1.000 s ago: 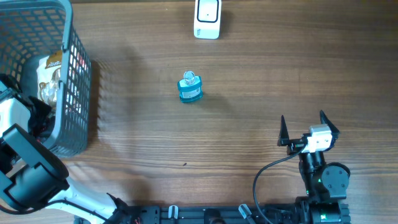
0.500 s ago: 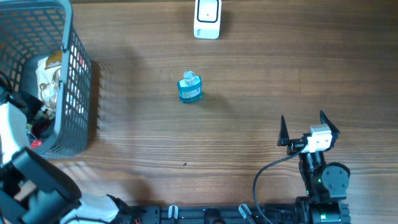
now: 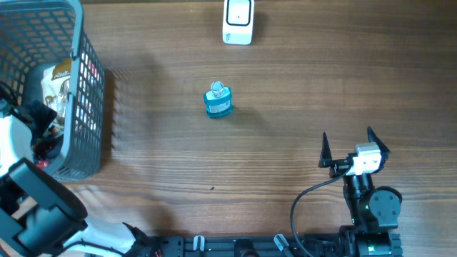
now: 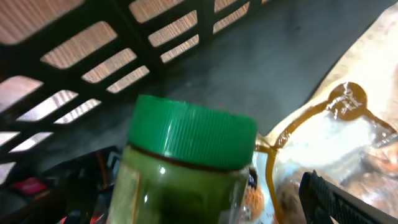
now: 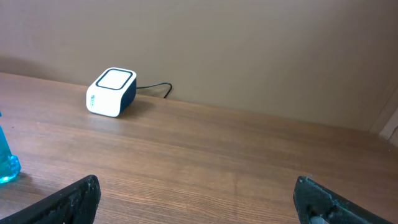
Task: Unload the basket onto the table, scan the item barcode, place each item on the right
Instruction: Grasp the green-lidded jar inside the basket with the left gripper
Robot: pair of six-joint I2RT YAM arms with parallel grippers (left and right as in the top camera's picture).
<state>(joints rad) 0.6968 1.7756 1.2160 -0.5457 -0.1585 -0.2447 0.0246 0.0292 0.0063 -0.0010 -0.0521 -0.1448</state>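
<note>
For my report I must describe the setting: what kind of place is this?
Probably a mock shop checkout on a wooden table: a white scanner at the far edge, and a grey basket of groceries.

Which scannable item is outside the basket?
The blue bottle, upright on the table. The green-lidded jar and snack bag are inside the basket.

White scanner (image 5: 111, 93), wooden table (image 5: 217, 162), pincer (image 5: 198, 199) spread wide

Mock shop checkout: basket (image 3: 90, 107), barcode scanner (image 3: 238, 20) on lab table (image 3: 285, 150).
</note>
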